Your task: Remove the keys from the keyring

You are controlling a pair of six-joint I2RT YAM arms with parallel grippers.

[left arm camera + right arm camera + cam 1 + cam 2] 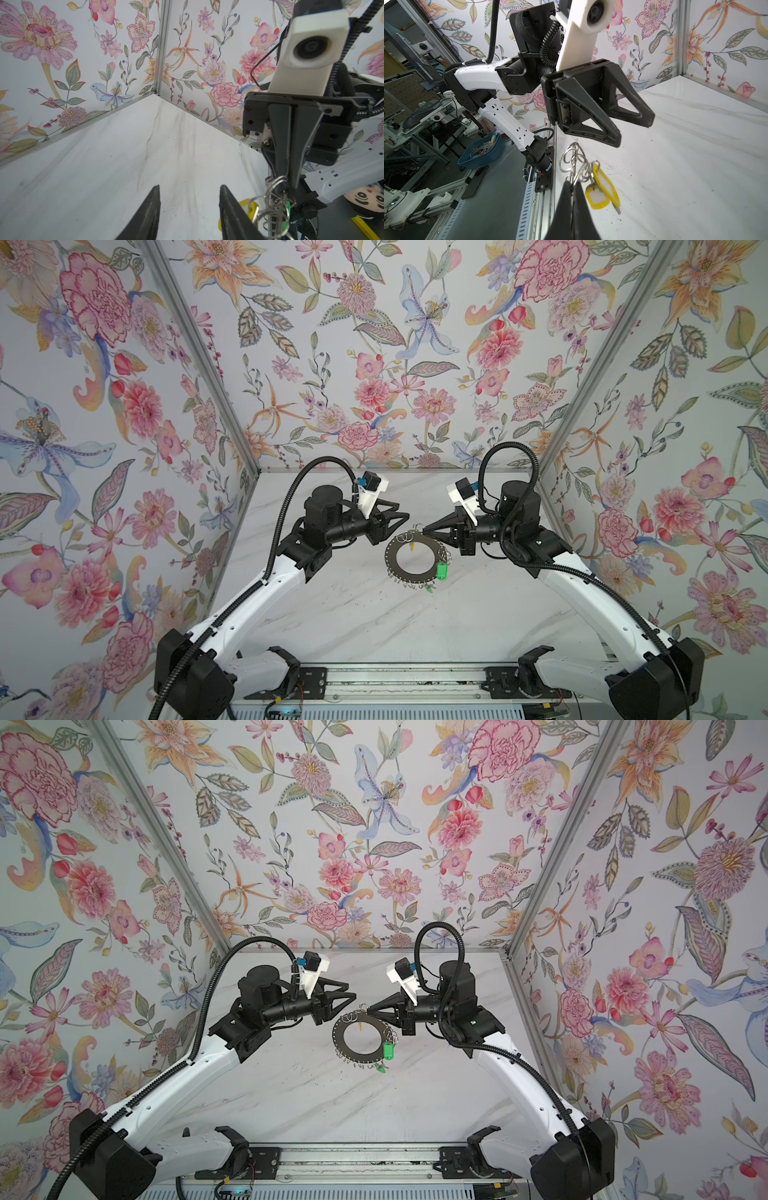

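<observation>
We see the keyring (415, 558), a flat grey metal disc with a large round centre hole and a rim fringed with small wire loops, held up above the white marbled bench (374, 622) near the middle of both top views. The right pincer (424, 533) is clamped fully shut on the disc's rim at about 1 o'clock, among a cluster of bright steel split rings (574, 160). Its black, wedge-shaped fingers (564, 207) press flat together in the right wrist view. Just beside them hang keys with oblong yellow plastic tags (600, 191); a bright green tag (442, 571) hangs at the disc's 4 o'clock edge, another green one (428, 588) at about 5 o'clock. The left pincer (404, 519) is partly open and holds nothing, its tips just beyond the disc's 11 o'clock edge, apart from it. Both arms bend inward at the elbow, wrists level, pincers facing each other. Beyond the bench's edge in the right wrist view, a dark blue tub (481, 151) holds tangled rings and small coloured bits
</observation>
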